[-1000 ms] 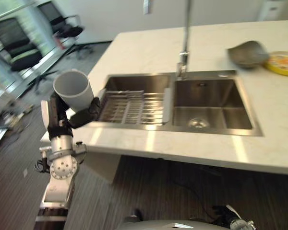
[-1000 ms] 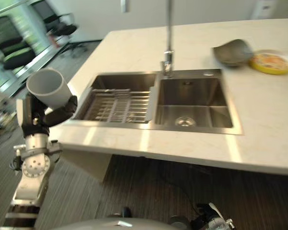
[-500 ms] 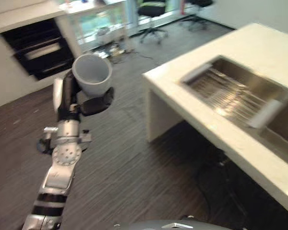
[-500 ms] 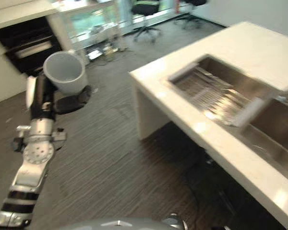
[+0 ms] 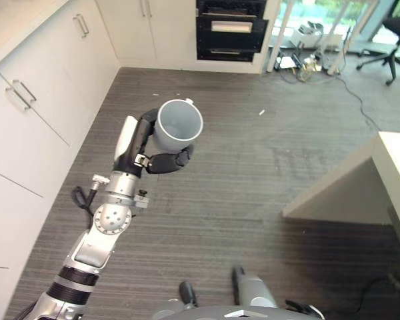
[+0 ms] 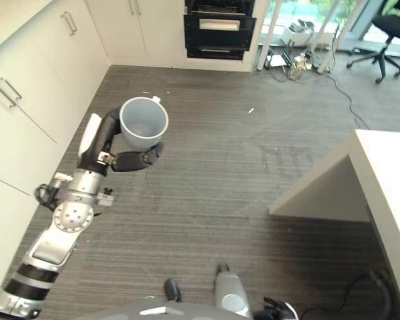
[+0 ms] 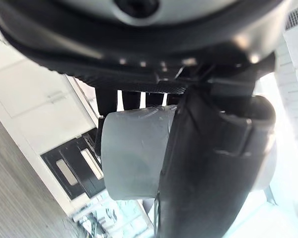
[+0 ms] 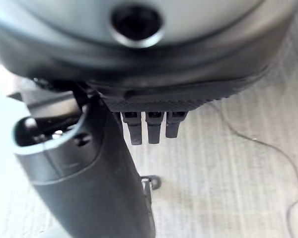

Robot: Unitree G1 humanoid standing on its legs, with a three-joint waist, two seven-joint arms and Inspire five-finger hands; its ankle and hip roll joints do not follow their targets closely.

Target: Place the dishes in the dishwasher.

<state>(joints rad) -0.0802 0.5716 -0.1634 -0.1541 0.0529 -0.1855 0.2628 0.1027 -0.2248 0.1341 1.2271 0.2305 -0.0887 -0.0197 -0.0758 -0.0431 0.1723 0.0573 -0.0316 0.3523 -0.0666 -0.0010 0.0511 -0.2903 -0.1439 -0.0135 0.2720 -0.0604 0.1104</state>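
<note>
With the view swung from the sink to the floor and white cabinets (image 5: 33,113), the left hand (image 5: 143,148) still curls round the upright grey mug (image 5: 179,125), carried toward the dishwasher; the right hand (image 8: 114,163) hangs relaxed, empty.

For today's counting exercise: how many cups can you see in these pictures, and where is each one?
1. A single grey cup is held upright, mouth up, in the robot's left hand, above the dark wood-look floor. More dishes may lie outside these views.
</note>
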